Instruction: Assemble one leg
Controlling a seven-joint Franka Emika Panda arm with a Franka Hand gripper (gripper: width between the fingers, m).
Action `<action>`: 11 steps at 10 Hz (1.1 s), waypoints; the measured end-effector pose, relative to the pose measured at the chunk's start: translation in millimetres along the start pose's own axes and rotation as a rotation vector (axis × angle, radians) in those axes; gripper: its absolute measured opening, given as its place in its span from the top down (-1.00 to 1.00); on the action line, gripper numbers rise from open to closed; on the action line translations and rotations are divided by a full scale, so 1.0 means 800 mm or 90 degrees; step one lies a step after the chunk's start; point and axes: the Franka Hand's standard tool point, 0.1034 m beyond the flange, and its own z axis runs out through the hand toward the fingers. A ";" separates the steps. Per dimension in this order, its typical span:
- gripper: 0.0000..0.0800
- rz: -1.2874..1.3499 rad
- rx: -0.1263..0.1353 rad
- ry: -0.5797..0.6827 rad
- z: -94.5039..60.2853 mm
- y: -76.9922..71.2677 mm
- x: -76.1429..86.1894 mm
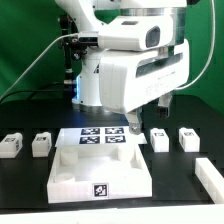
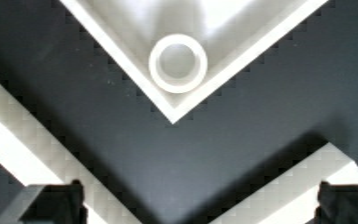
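One leg [image 1: 158, 138] is seen lying loose on the black table [image 1: 25, 190], just right of centre in the exterior view. A second leg [image 1: 188, 138] lies beside it toward the right edge, and two further legs [image 1: 40, 143] [image 1: 10, 145] lie at the middle left. None is fitted or held. The white panel [image 1: 80, 165] occupies the lower centre, with the marker board [image 1: 100, 135] just behind it. The gripper [image 1: 137, 124] is held just off the panel's near right corner; in the wrist view that corner and its round socket [image 2: 176, 58] are framed ahead of the gripper [image 2: 197, 205]. The jaws are spread wide, with nothing between the fingertips [image 2: 51, 205].

The step in hand is judged to be the fetching of a leg, not yet begun. For the next move, the nearest leg would need to be approached, straddled by the spread jaws, gripped squarely and carried to the socket.
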 end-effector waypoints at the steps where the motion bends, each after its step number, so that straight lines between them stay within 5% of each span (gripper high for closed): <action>1: -0.62 0.000 0.000 0.000 0.000 0.000 0.000; 5: -0.62 -0.002 0.000 0.000 0.000 0.000 -0.001; 8: -0.62 -0.103 0.006 -0.010 0.018 -0.025 -0.040; 11: -0.62 -0.450 -0.077 0.010 0.014 -0.035 -0.080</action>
